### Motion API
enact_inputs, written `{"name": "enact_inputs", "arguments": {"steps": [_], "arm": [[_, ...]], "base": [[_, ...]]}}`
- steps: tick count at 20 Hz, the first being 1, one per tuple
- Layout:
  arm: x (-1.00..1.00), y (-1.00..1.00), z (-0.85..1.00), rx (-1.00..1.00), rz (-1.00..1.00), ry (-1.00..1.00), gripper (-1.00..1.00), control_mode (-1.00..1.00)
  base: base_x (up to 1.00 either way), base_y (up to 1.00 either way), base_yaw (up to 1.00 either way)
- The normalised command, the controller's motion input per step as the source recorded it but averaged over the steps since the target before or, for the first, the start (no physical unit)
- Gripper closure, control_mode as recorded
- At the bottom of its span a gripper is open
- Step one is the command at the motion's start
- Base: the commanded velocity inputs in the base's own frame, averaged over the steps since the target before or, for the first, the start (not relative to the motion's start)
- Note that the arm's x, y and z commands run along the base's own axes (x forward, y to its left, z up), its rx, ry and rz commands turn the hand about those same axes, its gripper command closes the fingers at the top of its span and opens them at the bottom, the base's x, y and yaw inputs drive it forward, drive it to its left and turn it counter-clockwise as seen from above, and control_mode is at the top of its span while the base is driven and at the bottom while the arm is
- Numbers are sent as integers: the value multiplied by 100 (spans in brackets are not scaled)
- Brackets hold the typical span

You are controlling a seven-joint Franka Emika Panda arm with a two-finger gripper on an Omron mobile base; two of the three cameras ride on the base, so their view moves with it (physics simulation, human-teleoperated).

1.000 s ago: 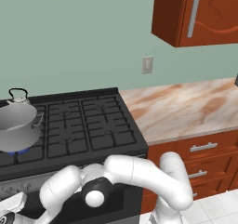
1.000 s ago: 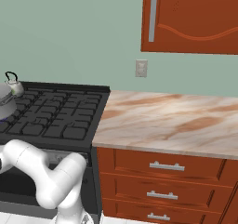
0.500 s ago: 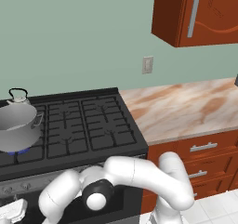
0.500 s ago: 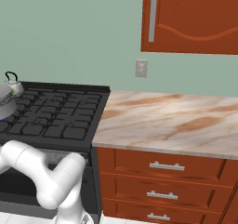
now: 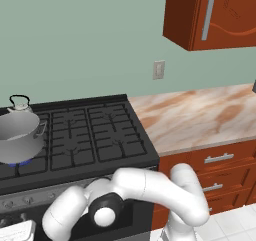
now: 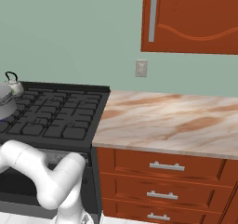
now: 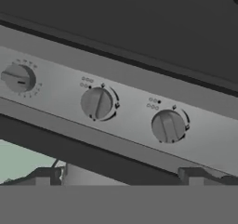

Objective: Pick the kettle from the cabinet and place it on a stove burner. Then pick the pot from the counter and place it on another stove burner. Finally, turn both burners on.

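The grey pot (image 5: 17,134) stands on the front left burner of the black stove (image 5: 95,135), with a blue flame showing under it. The small kettle (image 5: 20,104) sits on the burner behind it; both also appear at the left edge as kettle (image 6: 13,84) and pot (image 6: 3,102). My gripper (image 7: 119,177) is low in front of the range and faces the grey knob strip (image 7: 130,111). It is open, its fingertips (image 7: 44,175) wide apart with nothing held. Three knobs face me: one (image 7: 17,78), a second (image 7: 96,103), a third (image 7: 168,125).
The marbled counter (image 5: 200,115) lies right of the stove, over wooden drawers (image 6: 167,167). The wall cabinet (image 6: 190,16) hangs above it with its door shut. A wall outlet (image 5: 158,69) sits between them. My arm (image 5: 145,190) bends across the oven front.
My hand has shifted slightly in front of the range's lower left. The jaws stay wide. Pot and kettle have not moved.
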Motion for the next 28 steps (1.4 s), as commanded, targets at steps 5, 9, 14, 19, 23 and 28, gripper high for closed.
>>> {"name": "enact_inputs", "arguments": {"steps": [5, 9, 14, 19, 23, 28], "arm": [[0, -47, 31, 20, 2, 0, -100, -100], [0, -46, 36, 21, 5, 0, -100, -100], [0, -43, 36, 17, 5, 0, -100, -100], [0, -24, 17, 5, 1, 0, -100, -100], [0, -3, 1, 0, 0, 0, -100, -100], [12, 2, -2, -2, 0, 5, -100, -100]], "base": [[0, 0, 0], [0, 0, 0], [0, 0, 0], [0, 0, 0], [0, 0, 0], [0, 0, 0]]}}
